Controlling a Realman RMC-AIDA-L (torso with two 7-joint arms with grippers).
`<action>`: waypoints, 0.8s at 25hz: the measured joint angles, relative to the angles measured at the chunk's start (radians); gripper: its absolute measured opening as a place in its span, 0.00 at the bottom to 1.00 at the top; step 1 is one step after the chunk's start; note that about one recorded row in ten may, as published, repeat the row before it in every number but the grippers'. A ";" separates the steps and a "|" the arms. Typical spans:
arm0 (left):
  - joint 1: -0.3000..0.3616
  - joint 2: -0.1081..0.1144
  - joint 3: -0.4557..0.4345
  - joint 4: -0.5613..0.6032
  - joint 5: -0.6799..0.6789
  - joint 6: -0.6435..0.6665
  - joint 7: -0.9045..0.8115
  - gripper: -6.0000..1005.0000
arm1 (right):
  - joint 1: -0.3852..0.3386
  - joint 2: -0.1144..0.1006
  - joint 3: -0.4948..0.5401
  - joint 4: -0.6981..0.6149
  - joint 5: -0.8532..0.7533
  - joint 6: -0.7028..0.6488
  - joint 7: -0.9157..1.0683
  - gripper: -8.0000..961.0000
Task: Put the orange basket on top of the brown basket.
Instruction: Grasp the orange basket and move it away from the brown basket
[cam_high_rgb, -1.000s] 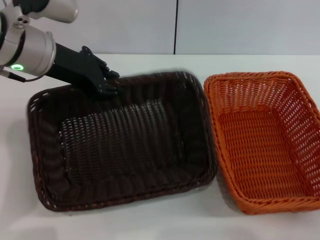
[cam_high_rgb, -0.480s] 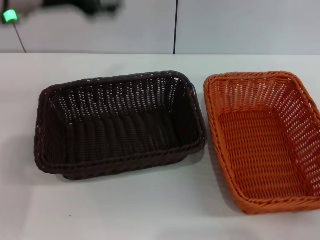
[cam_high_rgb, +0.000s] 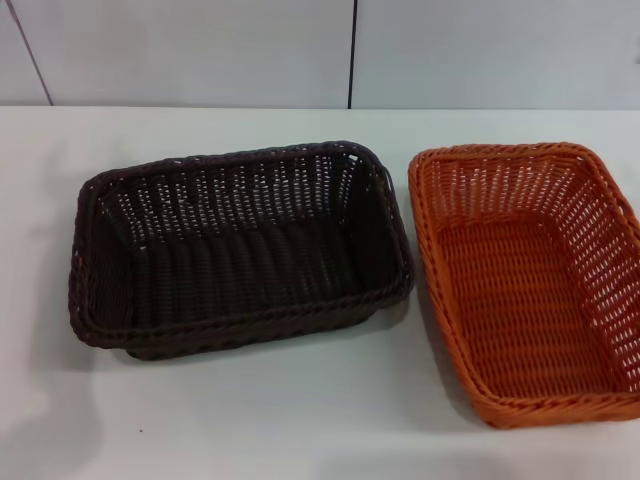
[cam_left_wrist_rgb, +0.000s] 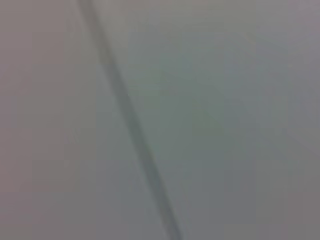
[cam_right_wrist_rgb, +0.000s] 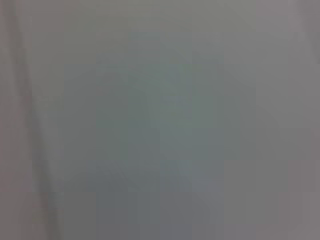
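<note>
Neither the left gripper nor the right gripper is showing in the head view, and both wrist views are giving only a blank grey surface, so how their fingers stand cannot be told. Below, the brown basket (cam_high_rgb: 240, 250) is sitting upright on the white table (cam_high_rgb: 300, 420), toward the robot's left. The orange basket (cam_high_rgb: 525, 285) is lying just beside it on the right, rims near each other but apparently apart, both mouths facing up. The stacking is not yet begun; the orange basket is resting untouched. The next move is likely calling for an arm to come down, take the orange basket by its braided rim, lift it clear and carry it over the brown one.
</note>
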 joint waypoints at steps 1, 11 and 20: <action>0.007 0.000 0.041 0.041 0.020 0.083 -0.043 0.80 | 0.004 0.000 0.041 -0.057 -0.041 -0.125 0.000 0.85; -0.038 -0.007 0.304 0.691 0.290 0.742 -0.877 0.80 | 0.214 0.032 0.479 -0.509 -0.016 -1.481 -0.197 0.85; -0.068 -0.009 0.311 0.834 0.218 0.712 -0.952 0.81 | 0.391 0.143 0.828 -0.608 0.063 -2.381 -0.467 0.85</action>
